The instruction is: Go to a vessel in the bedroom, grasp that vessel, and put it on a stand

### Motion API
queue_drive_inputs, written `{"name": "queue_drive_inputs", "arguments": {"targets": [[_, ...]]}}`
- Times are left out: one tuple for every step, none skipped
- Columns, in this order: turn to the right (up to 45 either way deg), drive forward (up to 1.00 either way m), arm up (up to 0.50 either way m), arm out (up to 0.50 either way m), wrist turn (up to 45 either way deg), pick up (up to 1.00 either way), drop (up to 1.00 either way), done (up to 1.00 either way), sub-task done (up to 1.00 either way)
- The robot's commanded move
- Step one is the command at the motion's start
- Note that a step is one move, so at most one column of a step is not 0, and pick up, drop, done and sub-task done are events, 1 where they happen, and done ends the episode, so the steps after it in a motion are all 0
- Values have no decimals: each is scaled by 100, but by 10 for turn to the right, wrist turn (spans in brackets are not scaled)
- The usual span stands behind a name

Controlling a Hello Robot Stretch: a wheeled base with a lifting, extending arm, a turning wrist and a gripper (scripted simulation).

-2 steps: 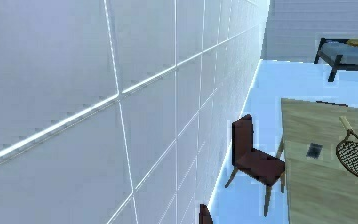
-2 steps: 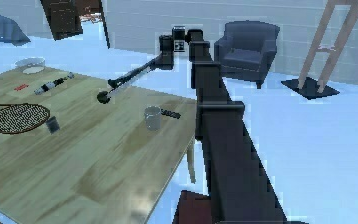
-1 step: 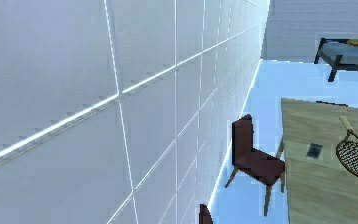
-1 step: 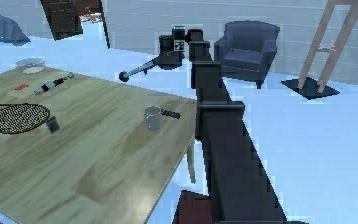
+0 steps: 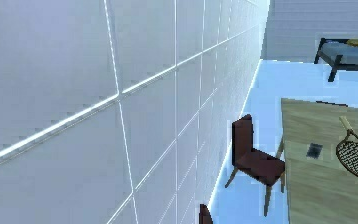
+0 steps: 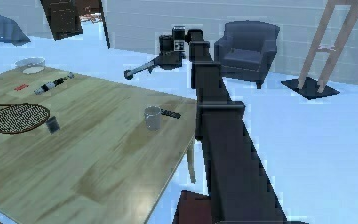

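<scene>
You are seeing the gripper [image 6: 130, 72] hovering beyond the wooden table [image 6: 97, 150], holding nothing; a grey armchair [image 6: 249, 50] is sitting nearby.

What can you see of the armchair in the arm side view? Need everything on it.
The armchair is blue-grey and looks upholstered: a padded back, two thick rounded arms and a seat cushion, with nothing on the seat. It stands upright on the pale floor, close before the grey wall, its front turned toward the camera. As far as can be seen, only the floor touches it. A leaning wooden frame on a dark base stands apart from it, on the picture's right.
</scene>
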Motion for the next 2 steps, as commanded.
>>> {"name": "queue_drive_inputs", "arguments": {"targets": [[0, 0, -28, 0, 0, 0, 0, 0, 0], [0, 0, 0, 0, 0, 100, 0, 0, 0]]}}
